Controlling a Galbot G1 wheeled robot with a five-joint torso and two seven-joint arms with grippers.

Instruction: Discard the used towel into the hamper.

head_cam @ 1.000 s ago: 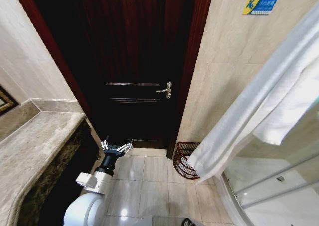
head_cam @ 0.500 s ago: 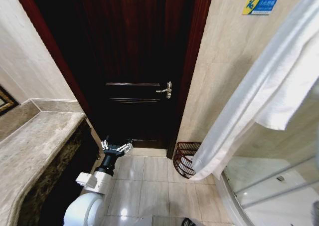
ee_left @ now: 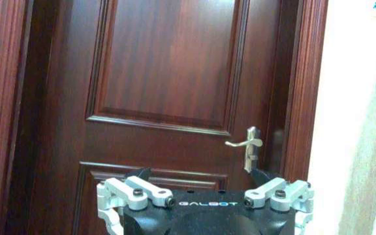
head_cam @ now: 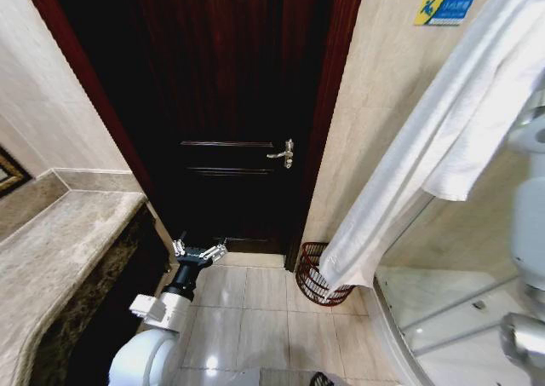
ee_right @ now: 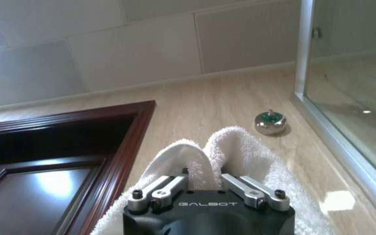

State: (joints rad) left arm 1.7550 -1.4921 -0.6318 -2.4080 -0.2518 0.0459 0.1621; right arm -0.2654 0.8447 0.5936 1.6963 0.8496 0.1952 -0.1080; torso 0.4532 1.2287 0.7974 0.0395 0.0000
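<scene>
Right claw, raised high, pinches a fold of the white towel so its long tail hangs down over the hamper on the floor beside the door. Left claw idles low, spread open and empty.

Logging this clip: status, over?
Right gripper shut on towel, held high. Left gripper open, idle low by door. Towel's lower end hangs over hamper. Nothing blocking.
</scene>
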